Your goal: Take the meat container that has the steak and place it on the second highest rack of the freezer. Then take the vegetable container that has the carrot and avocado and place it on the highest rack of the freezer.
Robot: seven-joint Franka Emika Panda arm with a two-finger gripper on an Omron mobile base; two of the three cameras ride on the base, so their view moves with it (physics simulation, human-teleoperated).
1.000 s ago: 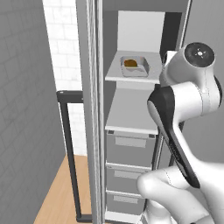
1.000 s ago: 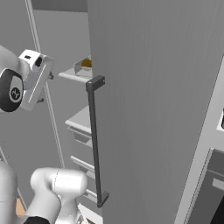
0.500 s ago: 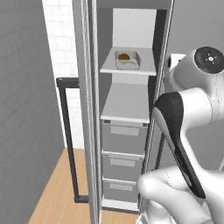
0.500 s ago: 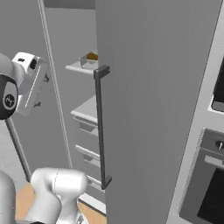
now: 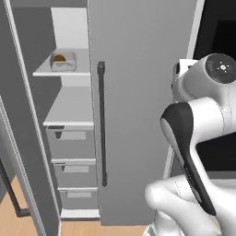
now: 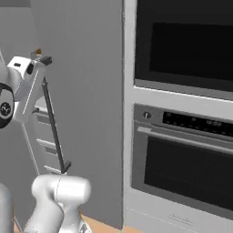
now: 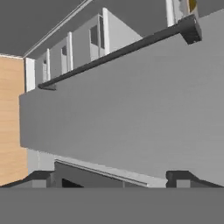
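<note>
Freezer (image 5: 133,92): two shelves, three drawers, one container (image 5: 63,61) on top.

A black-fronted oven (image 6: 182,164) sits below a dark microwave (image 6: 186,43), above wooden floor (image 5: 18,226).

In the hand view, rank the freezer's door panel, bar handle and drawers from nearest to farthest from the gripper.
1. Door panel, directly ahead of the gripper.
2. Bar handle, farther along the door.
3. Drawers, beyond the handle, past the door's edge.
</note>
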